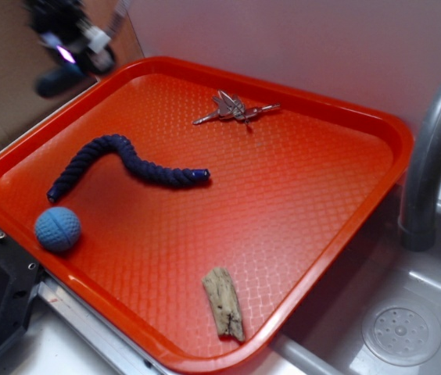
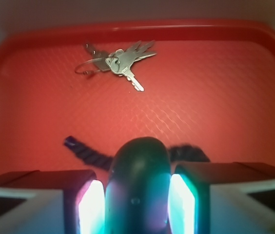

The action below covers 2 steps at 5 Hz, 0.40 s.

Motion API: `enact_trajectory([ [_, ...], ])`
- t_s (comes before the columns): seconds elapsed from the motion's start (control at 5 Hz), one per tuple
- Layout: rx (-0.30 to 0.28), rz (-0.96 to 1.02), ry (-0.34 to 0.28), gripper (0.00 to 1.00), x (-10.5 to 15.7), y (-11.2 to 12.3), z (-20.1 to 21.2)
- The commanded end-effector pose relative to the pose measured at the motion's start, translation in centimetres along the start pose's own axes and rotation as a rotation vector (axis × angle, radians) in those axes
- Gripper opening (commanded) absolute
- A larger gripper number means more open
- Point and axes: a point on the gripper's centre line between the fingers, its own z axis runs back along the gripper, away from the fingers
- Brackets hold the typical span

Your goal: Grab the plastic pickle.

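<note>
The plastic pickle (image 2: 138,180), smooth and dark teal-green, fills the space between my two fingers in the wrist view, its rounded end pointing away from the camera. My gripper (image 2: 137,204) is shut on it, both glowing pads pressed against its sides. In the exterior view the gripper (image 1: 68,55) hangs blurred above the tray's far left corner, high off the surface, with the pickle (image 1: 56,80) showing as a dark rounded shape below it. The orange tray (image 1: 299,203) lies underneath.
On the tray lie a twisted navy rope (image 1: 127,164), a blue textured ball (image 1: 58,228), a bunch of keys (image 1: 234,108) near the far rim, and a piece of driftwood (image 1: 223,303) at the near edge. A grey faucet (image 1: 432,156) and sink stand to the right.
</note>
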Motion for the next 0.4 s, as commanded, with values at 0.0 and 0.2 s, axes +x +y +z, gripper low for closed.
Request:
enact_trajectory([
  [0.0, -0.044, -0.116, -0.045, 0.00, 0.8, -4.4, 3.2],
  [0.2, 0.034, -0.106, 0.015, 0.00, 1.2, -5.9, 0.8],
])
